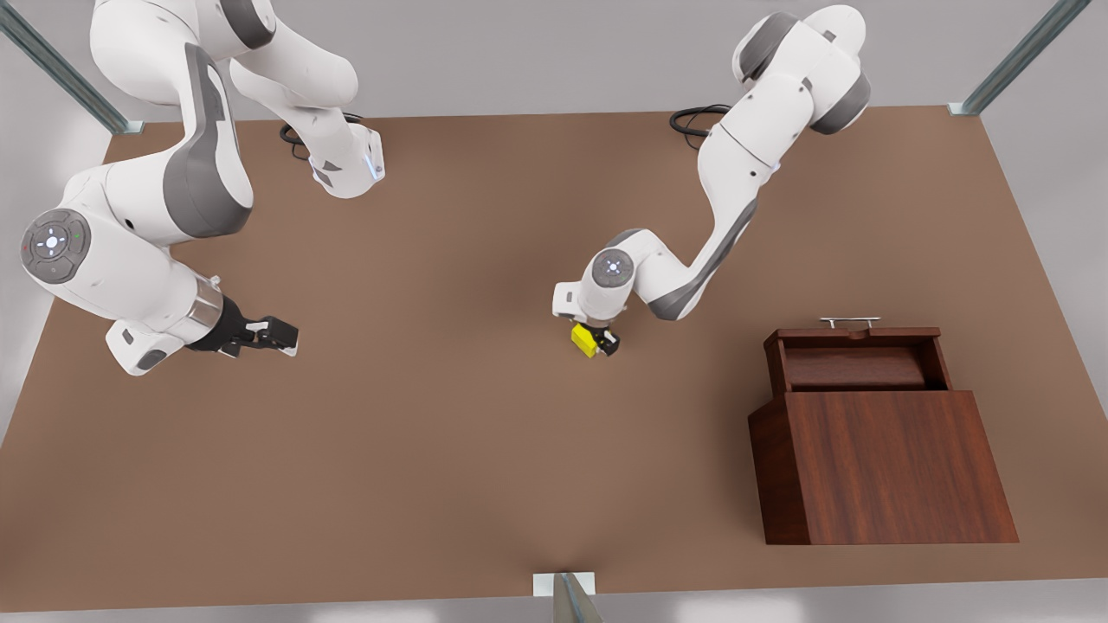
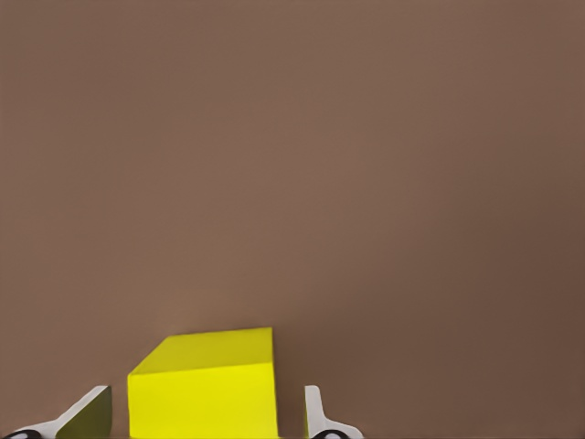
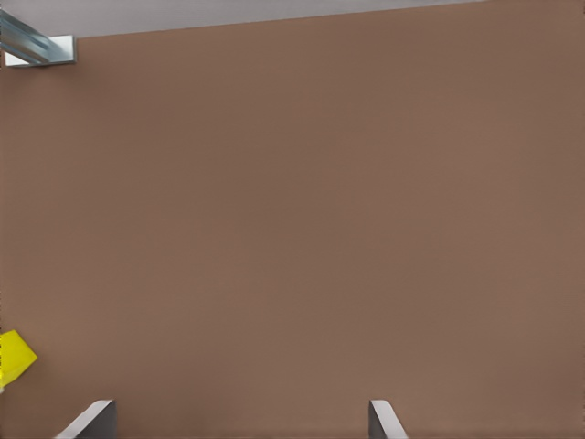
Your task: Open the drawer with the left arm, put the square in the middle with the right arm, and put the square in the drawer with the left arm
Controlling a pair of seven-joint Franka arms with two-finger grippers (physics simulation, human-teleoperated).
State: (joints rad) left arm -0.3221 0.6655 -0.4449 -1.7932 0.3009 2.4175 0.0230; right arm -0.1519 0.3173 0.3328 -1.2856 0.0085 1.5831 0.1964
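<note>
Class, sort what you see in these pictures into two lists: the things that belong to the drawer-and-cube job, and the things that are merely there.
Part of the job:
- square, on the table between the left gripper's open fingers
- left gripper, over the table's middle
- drawer, pulled open
- right gripper, open, waiting apart

Merely there:
- table
- metal frame struts
- base cables

Right claw (image 3: 239, 422) fingertips spread wide apart, nothing between them, over bare brown tabletop (image 3: 302, 210). Yellow cube (image 3: 15, 357) cut off at frame edge, sitting on tabletop well off to one side of claw. Metal frame bracket (image 3: 37, 46) at tabletop's far edge, grey wall behind.
</note>
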